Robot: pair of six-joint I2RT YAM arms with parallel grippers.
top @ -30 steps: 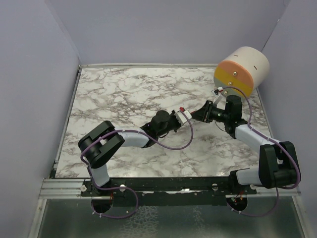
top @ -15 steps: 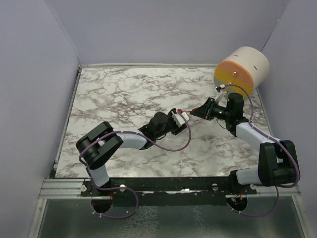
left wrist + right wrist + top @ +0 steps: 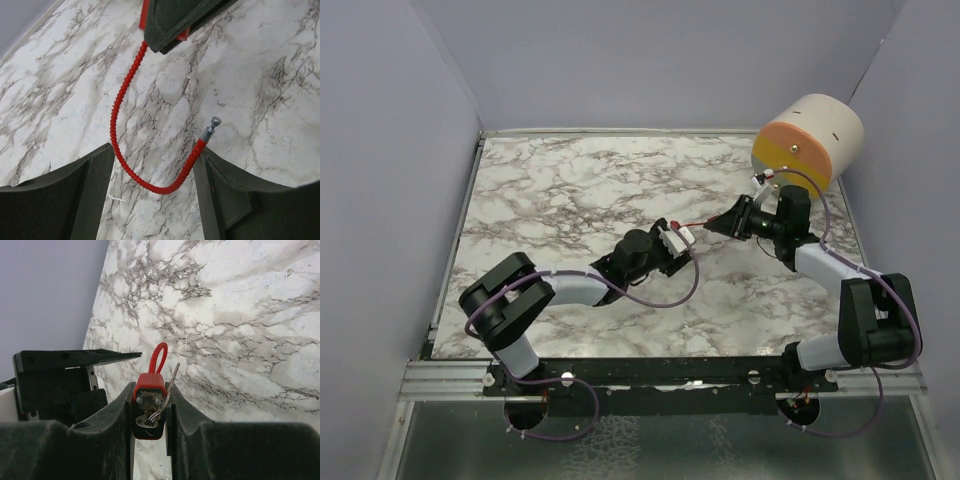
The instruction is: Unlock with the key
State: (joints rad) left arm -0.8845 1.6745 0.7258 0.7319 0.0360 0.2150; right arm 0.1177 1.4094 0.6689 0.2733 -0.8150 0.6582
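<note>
**Your marble table and the one thing standing on it**

You are working over a white tabletop (image 3: pixel 550 190) veined in grey and black, and that same veined surface fills the view beneath your left gripper (image 3: pixel 685 233). Just beyond your right gripper (image 3: pixel 713 226), up and to its right, a short drum (image 3: pixel 815 135) sits at the table's far right corner. Its body is cream and its orange-and-yellow flat face is turned toward that gripper. Well behind both grippers, a black rail (image 3: pixel 650 372) runs along the table's near edge.

A lab test booth: marble-print table (image 3: pixel 570 190) boxed in by plain lilac walls (image 3: pixel 390 150).
</note>
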